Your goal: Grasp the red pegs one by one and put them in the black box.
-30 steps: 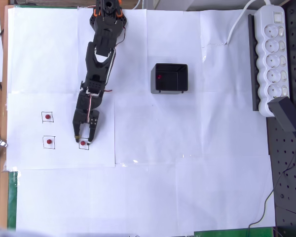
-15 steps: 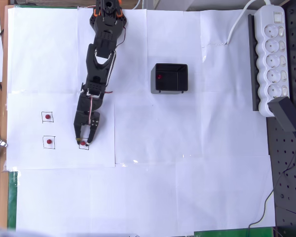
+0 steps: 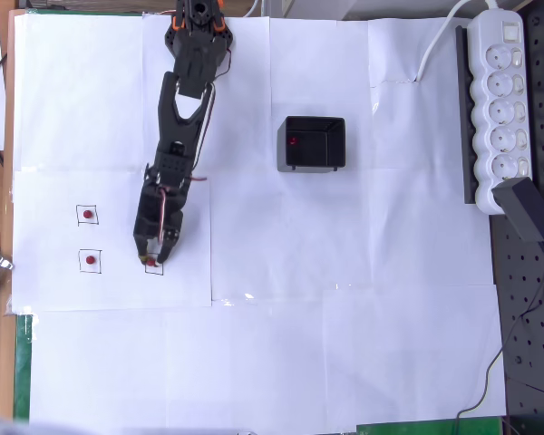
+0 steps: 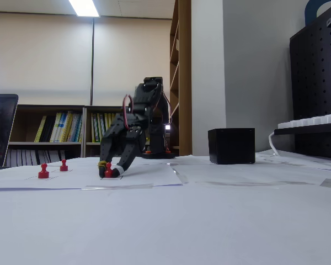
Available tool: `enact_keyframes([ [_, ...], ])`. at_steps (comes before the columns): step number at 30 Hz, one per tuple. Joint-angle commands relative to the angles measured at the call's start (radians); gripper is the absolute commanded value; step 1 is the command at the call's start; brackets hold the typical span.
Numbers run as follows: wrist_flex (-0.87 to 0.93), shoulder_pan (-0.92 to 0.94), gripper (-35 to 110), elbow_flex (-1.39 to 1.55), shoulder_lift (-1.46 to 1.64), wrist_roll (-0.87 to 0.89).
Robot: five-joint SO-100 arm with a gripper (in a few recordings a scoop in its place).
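Observation:
My black gripper (image 3: pixel 151 258) is down on the white paper, its fingers closed in around a red peg (image 3: pixel 151 263) that stands in a printed square. In the fixed view the gripper (image 4: pixel 109 167) pinches that peg (image 4: pixel 108 171), which still rests on the paper. Two more red pegs (image 3: pixel 88 215) (image 3: pixel 90 260) stand in their squares to the left; the fixed view shows them at the left too (image 4: pixel 63 165) (image 4: pixel 43 172). The black box (image 3: pixel 314 143) sits to the upper right with a red peg (image 3: pixel 294 140) inside it. In the fixed view the box (image 4: pixel 231 146) stands right of the arm.
A white power strip (image 3: pixel 499 100) and a black adapter (image 3: pixel 529 210) lie along the right edge beside a black pegboard. A dark laptop screen (image 4: pixel 0 130) stands at the far left of the fixed view. White paper sheets (image 3: pixel 344 326) cover the table.
The arm reached slightly further down-left and lowered. The fingers, wide open around the peg a second ago, have closed in on it.

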Motion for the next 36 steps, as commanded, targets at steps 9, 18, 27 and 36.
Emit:
enact_keyframes([
  [9,1.088,-0.569,0,0.295,-0.604,-0.408],
  [18,0.885,-0.999,0,0.193,-0.558,-0.603],
  [27,0.718,-1.009,0,0.101,-0.313,-0.529],
  [36,0.905,-1.002,31,0.222,-0.261,-0.414],
])
